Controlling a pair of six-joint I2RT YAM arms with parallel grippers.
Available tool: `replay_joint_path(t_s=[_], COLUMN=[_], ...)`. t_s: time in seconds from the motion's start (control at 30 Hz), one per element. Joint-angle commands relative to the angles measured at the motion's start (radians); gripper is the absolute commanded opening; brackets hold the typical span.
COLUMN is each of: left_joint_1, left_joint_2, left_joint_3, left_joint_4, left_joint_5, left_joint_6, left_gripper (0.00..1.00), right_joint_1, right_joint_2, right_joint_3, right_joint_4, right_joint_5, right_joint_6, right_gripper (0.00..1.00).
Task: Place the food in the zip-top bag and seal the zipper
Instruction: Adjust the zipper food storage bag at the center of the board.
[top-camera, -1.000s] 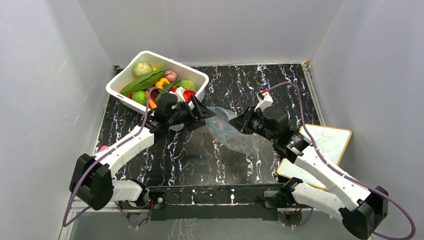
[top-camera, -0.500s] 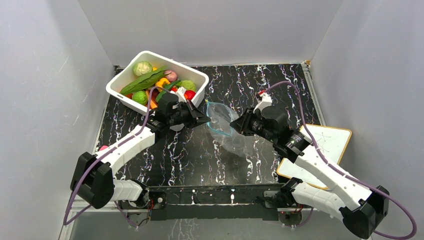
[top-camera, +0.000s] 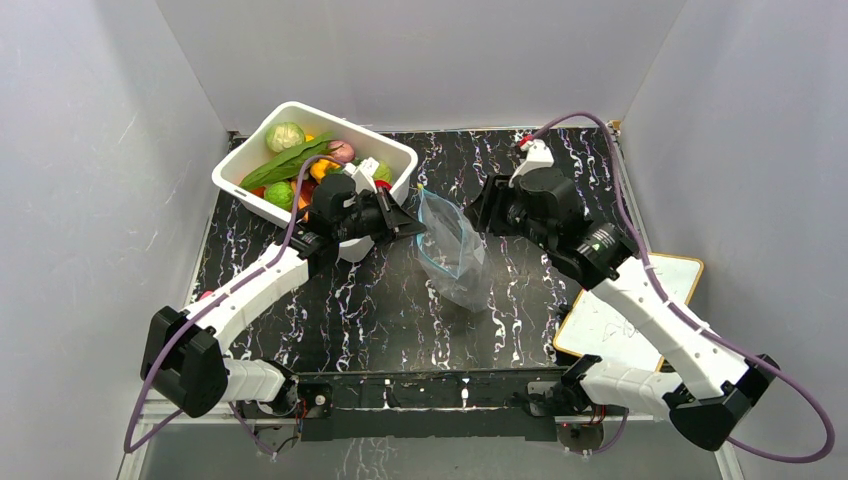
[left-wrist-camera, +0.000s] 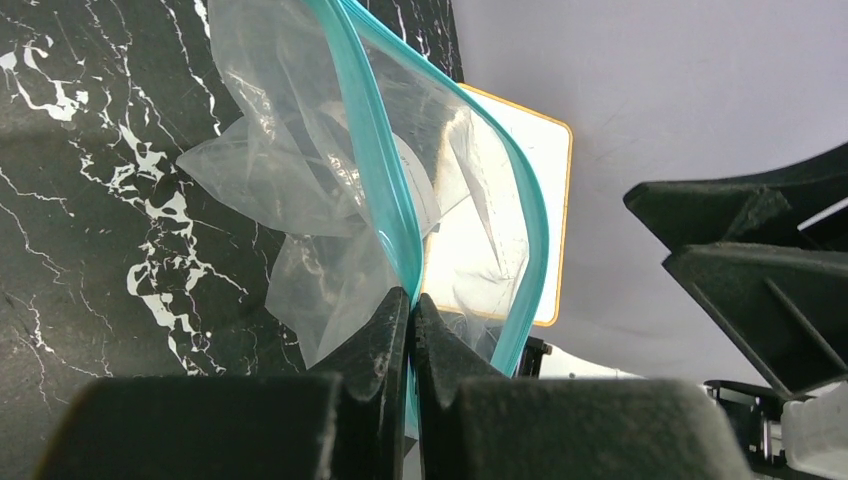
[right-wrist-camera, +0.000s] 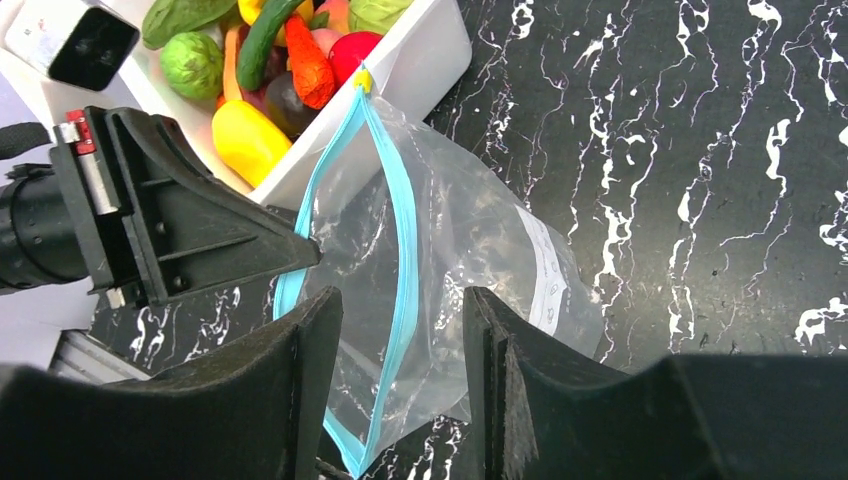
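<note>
The clear zip-top bag (top-camera: 455, 255) hangs from my left gripper above the middle of the black marble table, mouth gaping. My left gripper (top-camera: 410, 228) is shut on one lip of its light-blue zipper (left-wrist-camera: 395, 215); the strip runs up from the closed fingertips (left-wrist-camera: 392, 325). My right gripper (top-camera: 480, 213) hovers just right of the bag, open. In the right wrist view the bag (right-wrist-camera: 480, 240) and zipper (right-wrist-camera: 405, 230) lie below the parted fingers (right-wrist-camera: 320, 350), untouched. The food (top-camera: 300, 160), green, yellow, orange and red pieces, is in the white tub; none shows in the bag.
The white tub (top-camera: 395, 150) stands at the back left, its near corner close to the bag's top and the left gripper. A white board with an orange rim (top-camera: 625, 310) lies at the right edge, partly under the right arm. Grey walls enclose the table.
The left gripper closed on the bag's zipper edge. The right gripper opened, let go of the bag and drew back and up. The bag swung upright toward the tub.
</note>
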Motion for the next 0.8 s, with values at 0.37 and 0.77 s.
replay_joint_path(t_s=[0.37, 0.77], left_joint_1=[-0.017, -0.017], left_joint_2=[-0.013, -0.058], left_joint_3=[0.062, 0.113], left_joint_4=[0.007, -0.246], left_joint_5=[0.061, -0.187], left_joint_6=[0.064, 0.218], left_gripper=[0.00, 0.00], right_joint_1=[0.006, 0.007], right_joint_2=[0.184, 0.072], right_joint_3=[0.117, 0.135], right_joint_4=[-0.081, -0.151], right_joint_5=[0.080, 0.365], right_joint_6=[-0.067, -0.105], right_gripper=[0.34, 0.00])
